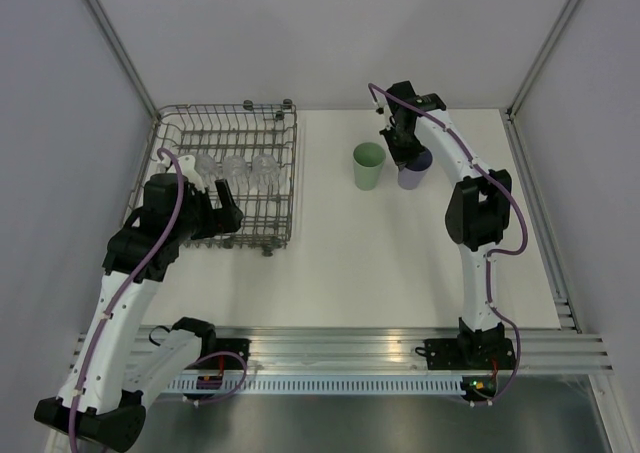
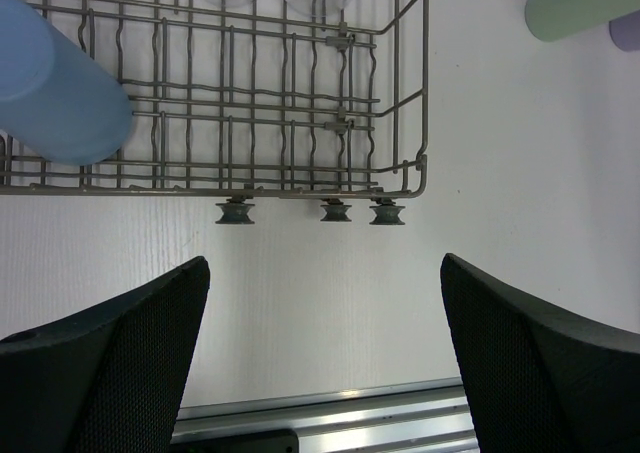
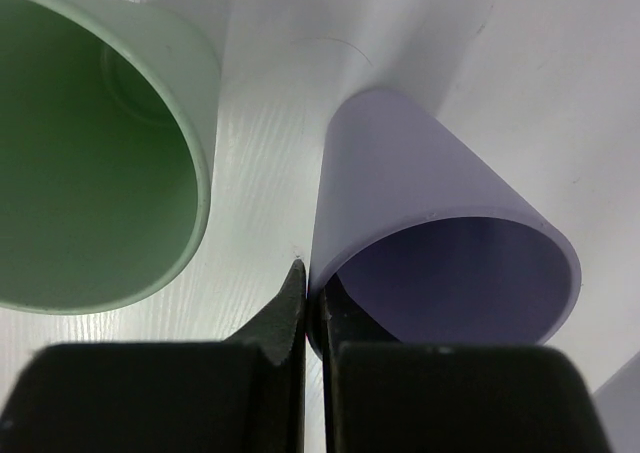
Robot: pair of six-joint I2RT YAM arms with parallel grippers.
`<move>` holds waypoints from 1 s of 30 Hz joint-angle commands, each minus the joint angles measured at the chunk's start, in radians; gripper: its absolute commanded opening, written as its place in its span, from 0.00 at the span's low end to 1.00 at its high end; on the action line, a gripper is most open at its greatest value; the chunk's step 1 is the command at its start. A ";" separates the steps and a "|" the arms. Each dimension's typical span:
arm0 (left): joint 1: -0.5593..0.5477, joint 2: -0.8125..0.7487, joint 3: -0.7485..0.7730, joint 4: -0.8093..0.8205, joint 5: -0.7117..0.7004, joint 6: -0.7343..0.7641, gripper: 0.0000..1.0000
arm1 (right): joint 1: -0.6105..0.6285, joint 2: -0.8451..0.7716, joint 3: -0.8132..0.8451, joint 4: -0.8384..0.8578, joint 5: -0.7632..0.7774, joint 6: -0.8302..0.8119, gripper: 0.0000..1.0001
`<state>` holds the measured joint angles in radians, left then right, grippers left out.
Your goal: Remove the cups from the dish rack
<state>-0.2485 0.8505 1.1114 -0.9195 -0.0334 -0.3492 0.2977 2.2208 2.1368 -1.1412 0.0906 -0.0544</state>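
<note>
The grey wire dish rack (image 1: 296,173) stands at the left of the table. Several clear cups (image 1: 235,168) lie in its far half, and a blue cup (image 2: 55,88) lies at its left side. My left gripper (image 2: 325,263) hangs open over the table by the rack's near edge (image 2: 424,93), holding nothing. A pale green cup (image 1: 368,165) stands upright on the table to the right of the rack. Next to it is the lavender cup (image 3: 420,183), also upright. My right gripper (image 3: 305,283) is shut on its rim, one finger inside and one outside.
Three small rack feet (image 2: 335,211) point toward my left gripper. The aluminium rail (image 1: 350,348) with both arm bases runs along the near edge. White walls close in the table at the back and sides.
</note>
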 commanded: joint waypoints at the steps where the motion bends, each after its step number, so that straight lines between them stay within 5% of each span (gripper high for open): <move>1: -0.003 -0.010 0.002 0.002 -0.040 0.033 1.00 | -0.003 -0.003 0.040 -0.029 -0.009 -0.010 0.02; 12: -0.002 -0.008 0.008 0.002 -0.056 0.035 1.00 | 0.000 -0.047 0.043 -0.019 0.003 -0.009 0.20; 16: -0.002 -0.010 0.007 0.001 -0.059 0.036 1.00 | -0.002 -0.056 0.044 -0.015 0.006 -0.010 0.37; 24: 0.000 0.010 0.013 -0.001 -0.141 0.018 1.00 | -0.002 -0.142 0.035 -0.022 0.032 -0.004 0.43; 26: -0.002 0.027 0.019 -0.004 -0.174 0.010 1.00 | -0.002 -0.183 0.029 -0.017 0.034 0.001 0.53; 29: 0.003 0.044 0.044 -0.010 -0.262 -0.025 1.00 | -0.002 -0.242 0.008 -0.009 0.046 0.005 0.98; 30: 0.005 0.048 0.048 -0.012 -0.285 -0.037 1.00 | -0.002 -0.259 0.002 -0.003 0.054 0.014 0.98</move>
<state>-0.2481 0.8890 1.1130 -0.9249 -0.2028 -0.3527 0.2977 2.0678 2.1395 -1.1442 0.1074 -0.0502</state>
